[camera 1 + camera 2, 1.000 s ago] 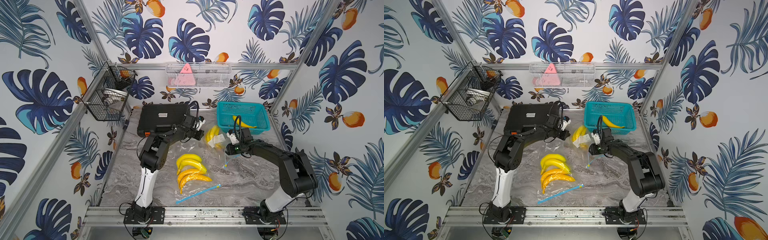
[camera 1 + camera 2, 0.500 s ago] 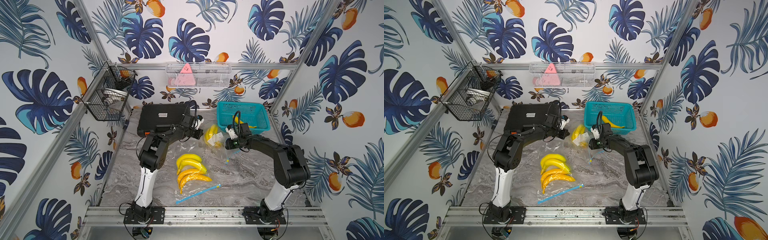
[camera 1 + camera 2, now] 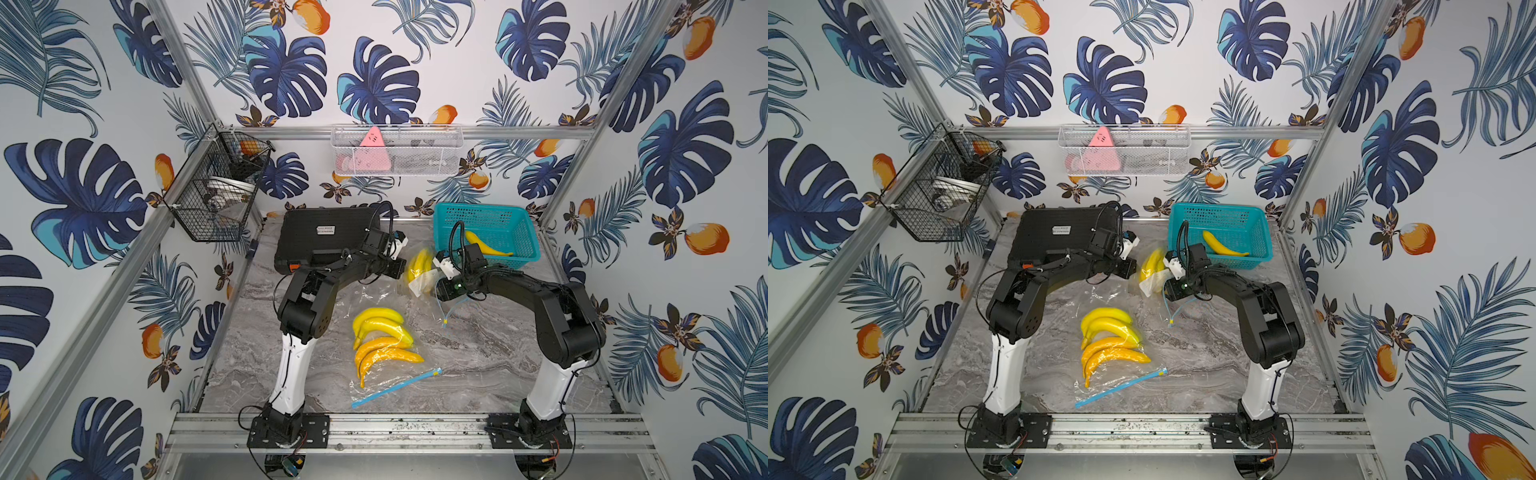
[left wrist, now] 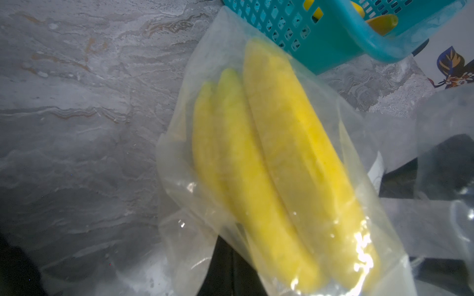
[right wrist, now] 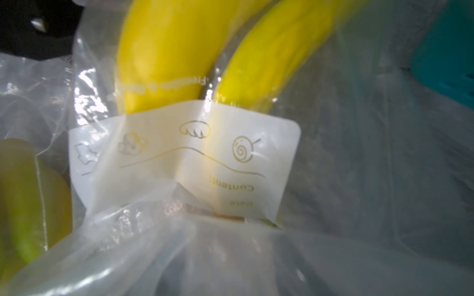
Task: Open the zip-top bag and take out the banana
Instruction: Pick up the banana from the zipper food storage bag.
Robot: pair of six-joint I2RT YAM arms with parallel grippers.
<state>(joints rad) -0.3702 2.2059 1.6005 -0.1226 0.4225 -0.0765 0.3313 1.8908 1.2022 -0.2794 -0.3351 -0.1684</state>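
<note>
One zip-top bag (image 3: pixel 420 279) is held up just beside the basket (image 3: pixel 530 255) — three bananas (image 4: pixel 269 166) are counted inside. The left gripper (image 3: pixel 398 268) is pinched shut on its plastic; the right gripper (image 3: pixel 435 286) is pressed close, its jaws parted. A second bag (image 3: pixel 395 380) with four bananas (image 3: pixel 382 336) is seen on the table (image 3: pixel 478 365), and one banana (image 3: pixel 484 247) in the basket.

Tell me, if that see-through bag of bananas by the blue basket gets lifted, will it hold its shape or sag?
Probably sags: the bag film looks thin and creased, draping around the bananas. The weight likely sits with the stiff-looking bananas, so it may swing. Shiny glare on the plastic suggests it could slip in a pinch.
</note>
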